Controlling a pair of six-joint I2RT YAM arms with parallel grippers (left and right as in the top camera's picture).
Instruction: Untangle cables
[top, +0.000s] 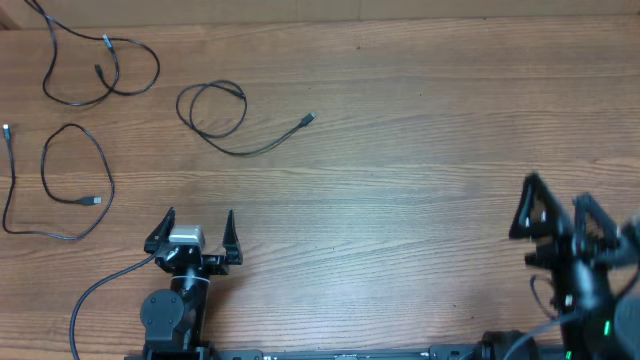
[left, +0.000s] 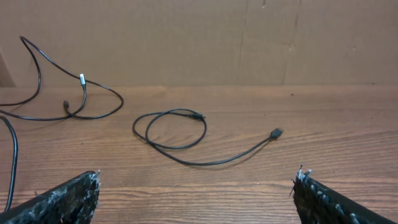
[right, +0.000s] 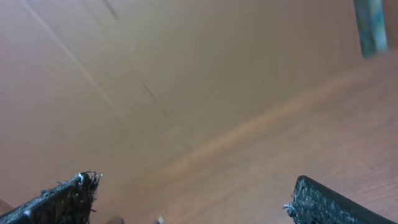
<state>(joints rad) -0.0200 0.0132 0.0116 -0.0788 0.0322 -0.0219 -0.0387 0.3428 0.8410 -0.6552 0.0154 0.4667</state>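
Three thin black cables lie apart on the wooden table at the left. One cable loops at the far left corner and shows in the left wrist view as the far-left cable. A second cable curls near the left edge. The third cable forms a loop with a tail ending in a plug, seen as the looped cable ahead of the left wrist. My left gripper stands open, empty, just short of it. My right gripper is open and empty at the right, tilted up, with no cable near it.
A brown cardboard wall stands behind the table's far edge. A thick black arm wire trails from the left gripper's wrist. The right wrist view is blurred and shows mostly wood and the cardboard wall.
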